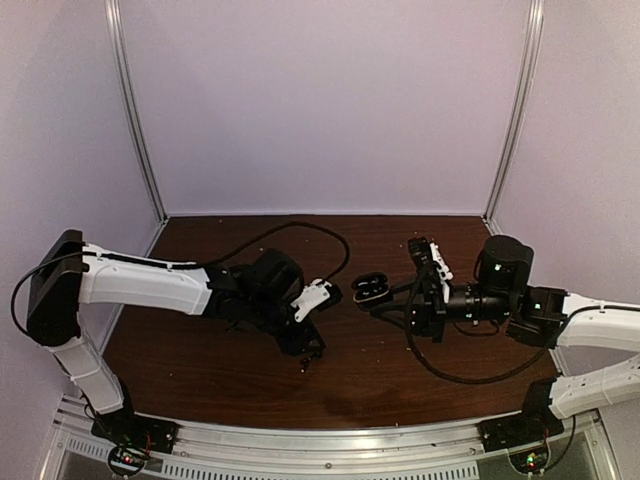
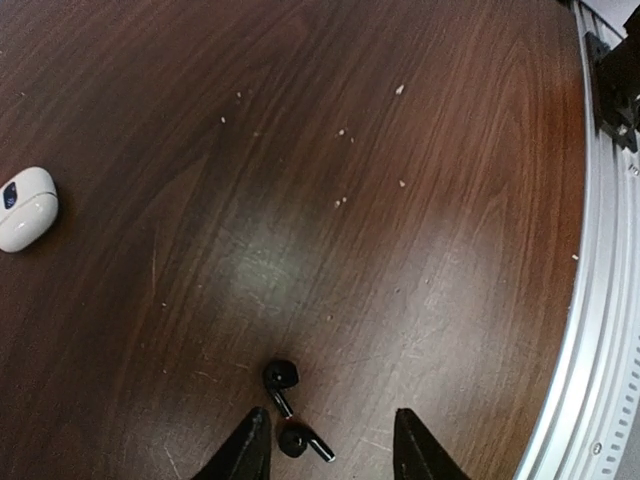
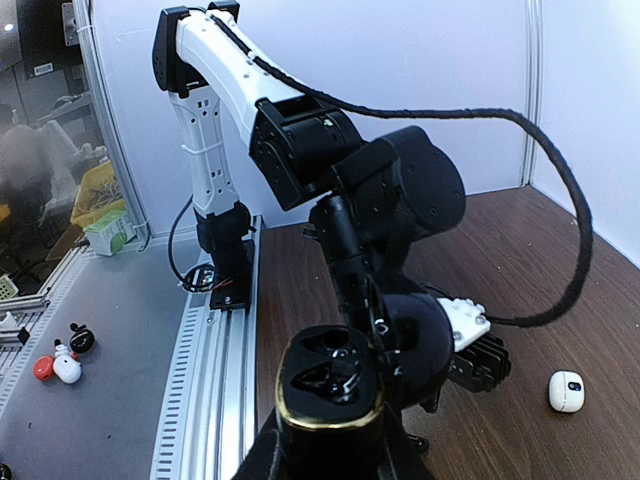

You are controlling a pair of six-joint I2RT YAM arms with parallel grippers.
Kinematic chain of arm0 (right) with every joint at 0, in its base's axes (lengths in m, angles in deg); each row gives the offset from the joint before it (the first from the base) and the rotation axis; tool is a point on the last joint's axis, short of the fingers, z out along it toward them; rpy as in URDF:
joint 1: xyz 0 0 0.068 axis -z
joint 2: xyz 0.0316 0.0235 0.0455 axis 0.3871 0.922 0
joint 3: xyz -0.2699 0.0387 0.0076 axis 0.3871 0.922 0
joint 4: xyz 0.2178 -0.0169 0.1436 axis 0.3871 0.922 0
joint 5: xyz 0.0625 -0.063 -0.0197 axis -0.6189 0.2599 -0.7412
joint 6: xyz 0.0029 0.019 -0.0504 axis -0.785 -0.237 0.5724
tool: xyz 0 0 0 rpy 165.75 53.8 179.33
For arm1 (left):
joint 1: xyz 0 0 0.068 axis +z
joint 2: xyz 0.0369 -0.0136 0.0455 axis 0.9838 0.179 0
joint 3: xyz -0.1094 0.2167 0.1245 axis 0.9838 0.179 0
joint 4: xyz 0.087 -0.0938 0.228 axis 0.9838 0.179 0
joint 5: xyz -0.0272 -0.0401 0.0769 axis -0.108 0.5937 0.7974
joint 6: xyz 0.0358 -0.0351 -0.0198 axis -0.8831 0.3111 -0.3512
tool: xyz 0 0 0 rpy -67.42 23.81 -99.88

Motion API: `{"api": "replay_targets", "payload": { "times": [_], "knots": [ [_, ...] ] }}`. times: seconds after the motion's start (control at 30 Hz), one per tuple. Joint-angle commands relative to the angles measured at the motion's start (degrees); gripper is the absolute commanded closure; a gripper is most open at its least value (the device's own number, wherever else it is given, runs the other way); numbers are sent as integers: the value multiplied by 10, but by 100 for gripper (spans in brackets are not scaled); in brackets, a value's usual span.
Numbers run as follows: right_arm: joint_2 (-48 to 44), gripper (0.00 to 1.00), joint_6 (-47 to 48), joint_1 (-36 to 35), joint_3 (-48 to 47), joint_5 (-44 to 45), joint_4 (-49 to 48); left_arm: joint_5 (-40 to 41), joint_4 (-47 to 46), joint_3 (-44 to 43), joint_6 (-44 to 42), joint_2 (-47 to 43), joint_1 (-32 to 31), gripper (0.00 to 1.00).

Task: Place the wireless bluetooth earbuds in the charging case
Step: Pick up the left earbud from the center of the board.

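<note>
left gripper (image 2: 332, 430) open, low over tabletop (image 2: 400, 250); nearer black earbud (image 2: 300, 440) sits off-centre between its jaws, second earbud (image 2: 281, 376) just beyond it. right gripper (image 3: 328, 455) clamped on open black charging case (image 3: 328, 380). Recentre on one bud, then close gently.

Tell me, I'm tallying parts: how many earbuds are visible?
2, both black, on the table: first earbud between the fingers of the left gripper, second earbud just beyond them. Others may be hidden.
</note>
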Motion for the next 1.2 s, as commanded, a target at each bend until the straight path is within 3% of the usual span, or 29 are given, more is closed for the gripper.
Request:
{"api": "replay_targets", "payload": {
  "times": [0.0,0.43,1.0,1.17],
  "knots": [
    [-26,100,-5,4,11,9,4,1,94,-90,-29,62,4,58],
    [-35,100,5,5,16,10,18,49,234,-241,-52,201,2,65],
    [-36,100,3,5,14,9,16,52,281,-275,-62,258,-4,74],
    [-33,100,3,4,13,11,17,55,284,-275,-61,257,-5,81]
  ]
}}
